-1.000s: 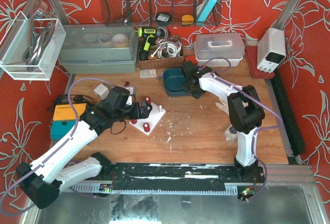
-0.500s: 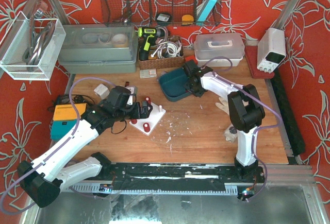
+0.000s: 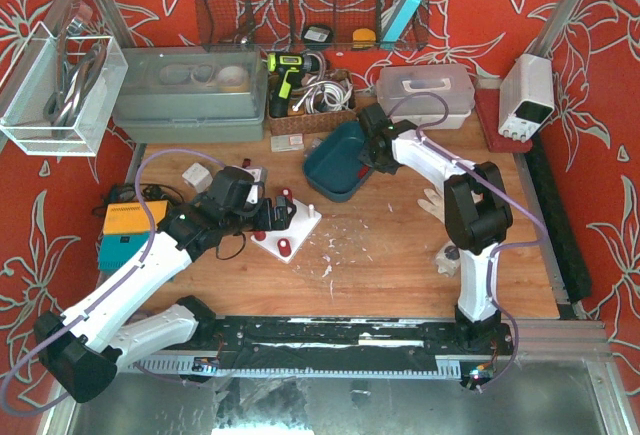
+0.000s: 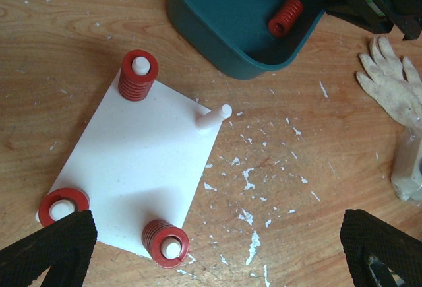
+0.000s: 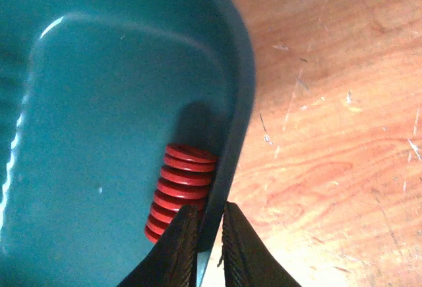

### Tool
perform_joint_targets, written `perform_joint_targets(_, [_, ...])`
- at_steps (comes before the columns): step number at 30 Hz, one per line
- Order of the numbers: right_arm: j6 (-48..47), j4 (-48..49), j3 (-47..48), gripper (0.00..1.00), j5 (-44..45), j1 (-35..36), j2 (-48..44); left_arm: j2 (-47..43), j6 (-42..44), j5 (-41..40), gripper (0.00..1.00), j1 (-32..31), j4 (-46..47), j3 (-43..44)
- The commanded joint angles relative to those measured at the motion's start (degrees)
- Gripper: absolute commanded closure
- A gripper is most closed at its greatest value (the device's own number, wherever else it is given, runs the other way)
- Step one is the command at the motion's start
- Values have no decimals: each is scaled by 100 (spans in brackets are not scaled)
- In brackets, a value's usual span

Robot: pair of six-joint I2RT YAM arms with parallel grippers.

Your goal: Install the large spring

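Coils of thick red wire, closely stacked into a short stout cylinder, make up the large spring point(image 5: 181, 191). It lies on its side inside the teal bin point(image 5: 99, 102), pressed against the bin's wall. The right gripper point(image 5: 208, 218) pinches that wall at the rim, one finger inside and one outside. The inner finger hides the spring's near end.

The left gripper point(image 4: 214, 247) hangs spread wide over the white plate point(image 4: 138, 168), its pads cut off at the lower corners of the left wrist view. On the plate, three pegs carry red springs and one bare peg point(image 4: 212, 117) stands empty. From overhead the spring shows as a small red patch, and whether the bin is off the table cannot be told.
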Motion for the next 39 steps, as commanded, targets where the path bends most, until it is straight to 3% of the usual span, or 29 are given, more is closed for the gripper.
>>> perform_joint_targets(1, [-496, -251, 324, 85, 219, -84, 281, -55, 102, -90, 0, 22, 11, -51])
perform_joint_targets(10, [-785, -241, 465, 88, 323, -150, 367, -154, 177, -188, 0, 22, -62, -66])
perform_joint_targets(13, [-865, -427, 795, 81, 232, -151, 433, -149, 221, -214, 0, 22, -49, -48])
perform_joint_targets(18, [-829, -967, 1423, 61, 81, -126, 328, -131, 277, -228, 0, 22, -44, -41])
perform_joint_targets(27, [-752, -1186, 1273, 50, 226, 200, 169, -87, 272, -202, 0, 22, -48, 42])
perform_joint_targets(39, [-922, -1506, 1845, 51, 394, 482, 954, -551, 353, 498, 0, 22, 403, 50])
